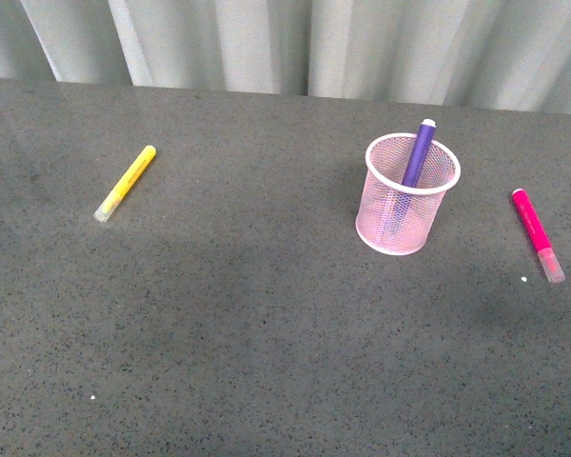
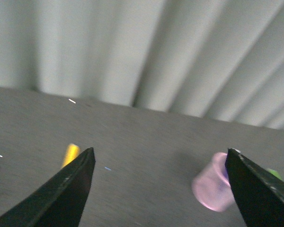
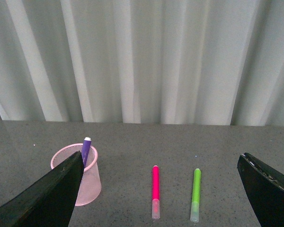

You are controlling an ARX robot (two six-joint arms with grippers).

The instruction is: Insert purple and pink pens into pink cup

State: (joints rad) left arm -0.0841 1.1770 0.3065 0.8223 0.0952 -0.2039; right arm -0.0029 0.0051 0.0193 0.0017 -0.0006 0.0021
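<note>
1. standing tilted in the cup (image 1: 430, 217), the purple pen (image 1: 420, 150) leans on its rim.
2. pink pen (image 1: 537, 234) lies on the desk (image 1: 266, 314) right of the cup, apart.
3. left pincer (image 2: 159, 150) and right pincer (image 3: 162, 154) gape wide, empty.

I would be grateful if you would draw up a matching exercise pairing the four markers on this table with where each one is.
Things:
1. purple pen
2. pink pen
3. yellow marker
4. green marker

Places:
A. lying on the table, well left of the pink cup in the front view
B. lying beside the pink pen, outside the front view
C. standing tilted inside the pink cup
D. lying on the table, right of the pink cup in the front view

Pairs: 1-C, 2-D, 3-A, 4-B
</note>
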